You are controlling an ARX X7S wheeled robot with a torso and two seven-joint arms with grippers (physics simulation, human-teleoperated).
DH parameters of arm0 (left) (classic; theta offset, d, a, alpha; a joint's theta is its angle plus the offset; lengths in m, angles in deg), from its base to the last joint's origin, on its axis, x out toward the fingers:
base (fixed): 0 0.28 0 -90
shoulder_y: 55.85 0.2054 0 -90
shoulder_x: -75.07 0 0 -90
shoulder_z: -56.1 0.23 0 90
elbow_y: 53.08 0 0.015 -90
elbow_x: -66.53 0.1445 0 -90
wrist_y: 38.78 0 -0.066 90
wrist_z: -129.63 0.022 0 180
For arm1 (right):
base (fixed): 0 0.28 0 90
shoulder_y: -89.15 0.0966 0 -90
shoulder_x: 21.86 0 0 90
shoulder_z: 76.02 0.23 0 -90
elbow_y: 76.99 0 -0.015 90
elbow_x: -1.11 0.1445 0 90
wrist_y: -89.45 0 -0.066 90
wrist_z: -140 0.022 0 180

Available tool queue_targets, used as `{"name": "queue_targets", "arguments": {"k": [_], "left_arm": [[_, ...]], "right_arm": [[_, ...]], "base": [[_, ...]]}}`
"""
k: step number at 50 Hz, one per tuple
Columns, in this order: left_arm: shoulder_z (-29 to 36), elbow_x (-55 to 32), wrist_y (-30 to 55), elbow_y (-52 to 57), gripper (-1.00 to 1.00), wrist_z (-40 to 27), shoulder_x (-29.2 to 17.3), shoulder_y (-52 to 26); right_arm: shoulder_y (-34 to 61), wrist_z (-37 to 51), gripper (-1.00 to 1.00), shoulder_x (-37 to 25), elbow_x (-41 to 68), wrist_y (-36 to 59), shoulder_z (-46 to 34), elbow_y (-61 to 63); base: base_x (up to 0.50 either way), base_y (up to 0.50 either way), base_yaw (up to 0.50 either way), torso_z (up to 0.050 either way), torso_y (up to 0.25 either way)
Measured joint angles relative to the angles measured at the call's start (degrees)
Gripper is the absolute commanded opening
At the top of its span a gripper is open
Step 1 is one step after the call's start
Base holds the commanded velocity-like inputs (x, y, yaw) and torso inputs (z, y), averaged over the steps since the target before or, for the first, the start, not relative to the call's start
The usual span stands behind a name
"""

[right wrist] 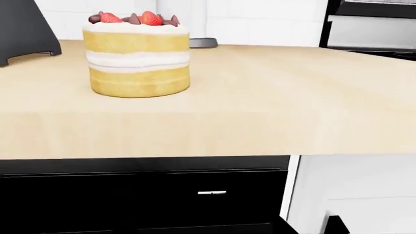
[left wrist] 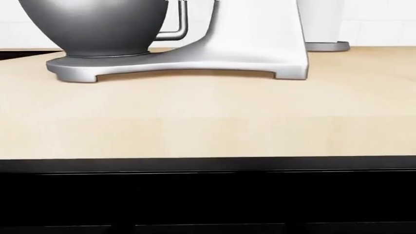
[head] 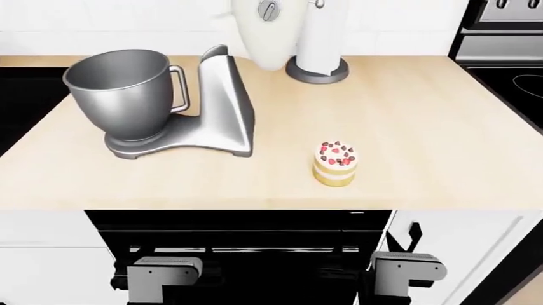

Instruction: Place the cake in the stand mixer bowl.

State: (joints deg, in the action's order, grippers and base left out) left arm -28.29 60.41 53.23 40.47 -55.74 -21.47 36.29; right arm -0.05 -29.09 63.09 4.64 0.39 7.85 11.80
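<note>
The cake (head: 335,163) stands upright on the wooden counter, right of the mixer; the right wrist view shows it (right wrist: 137,56) close, just past the counter's front edge. The stand mixer bowl (head: 123,92) sits empty on the silver base (head: 222,121) at the counter's left, handle towards the mixer column; the left wrist view shows its underside (left wrist: 97,27). My left gripper (head: 164,270) and right gripper (head: 407,268) hang low, below the counter's front edge, far from both. The right gripper's jaws show in part against the white cabinet.
The cream mixer head (head: 264,28) is tilted back behind the bowl. A paper towel holder (head: 318,44) stands at the back. A stove (head: 509,76) is at the right. A black oven front (head: 241,232) and white cabinet (head: 462,248) lie below the counter.
</note>
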Motion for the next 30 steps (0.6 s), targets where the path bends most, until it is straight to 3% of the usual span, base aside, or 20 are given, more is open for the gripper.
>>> {"name": "queue_targets", "arguments": {"k": [8,20,26,30], "left_arm": [[0.42,-0.29,-0.12,0.07,1.00,-0.49,-0.48,0.07],[0.94,-0.95,0.62,0.42,1.00,-1.19,-1.18,0.07],[0.25,-6.47,15.78,12.68,1.00,-2.00,-3.50,-1.20],[-3.84,-14.20,31.77,23.93,1.00,-4.24,-4.57,-5.52]], "right_arm": [[0.02,1.11,1.00,-0.40,0.00,0.04,-0.64,-0.01],[0.22,2.16,1.00,-1.02,0.58,1.62,-1.56,0.83],[-0.01,1.59,1.00,-3.54,2.86,13.73,-1.75,12.85],[2.19,1.64,1.00,-5.27,6.54,27.35,0.17,24.11]], "base": [[0.00,0.50,0.00,0.050,0.000],[0.00,0.01,0.00,0.000,0.000],[0.00,0.00,0.00,0.000,0.000],[0.00,0.00,0.00,0.000,0.000]]}}
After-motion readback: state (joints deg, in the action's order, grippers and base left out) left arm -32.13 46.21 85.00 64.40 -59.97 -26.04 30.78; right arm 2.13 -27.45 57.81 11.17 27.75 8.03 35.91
